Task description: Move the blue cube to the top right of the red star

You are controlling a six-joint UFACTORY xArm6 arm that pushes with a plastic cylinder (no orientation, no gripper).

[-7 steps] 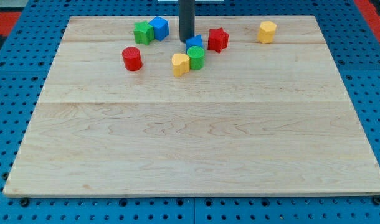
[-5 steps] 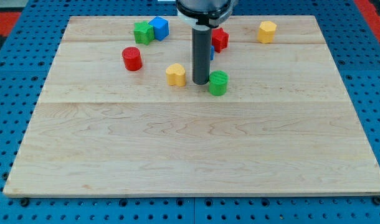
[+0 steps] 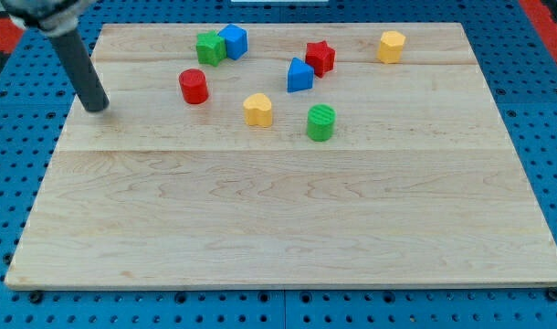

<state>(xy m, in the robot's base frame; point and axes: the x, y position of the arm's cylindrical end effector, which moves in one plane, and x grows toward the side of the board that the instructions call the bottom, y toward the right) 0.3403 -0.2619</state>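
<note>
The blue cube [image 3: 233, 40] sits near the view's top, left of centre, touching a green block [image 3: 209, 47] on its left. The red star [image 3: 320, 58] lies to the right of the cube, with a second blue block [image 3: 299, 75], wedge-like, touching its lower left. My tip [image 3: 98, 107] is moving at the board's left side, far left of all the blocks and touching none. The nearest block to it is the red cylinder [image 3: 194, 86].
A yellow heart-like block [image 3: 257, 110] and a green cylinder [image 3: 320, 122] lie below the blue wedge. A yellow hexagonal block [image 3: 392, 45] sits at the top right. The wooden board [image 3: 278, 228] lies on a blue pegboard.
My tip pushed the green cylinder down and right and the yellow block down and left, then swept far to the left side. The blue wedge it covered now shows.
</note>
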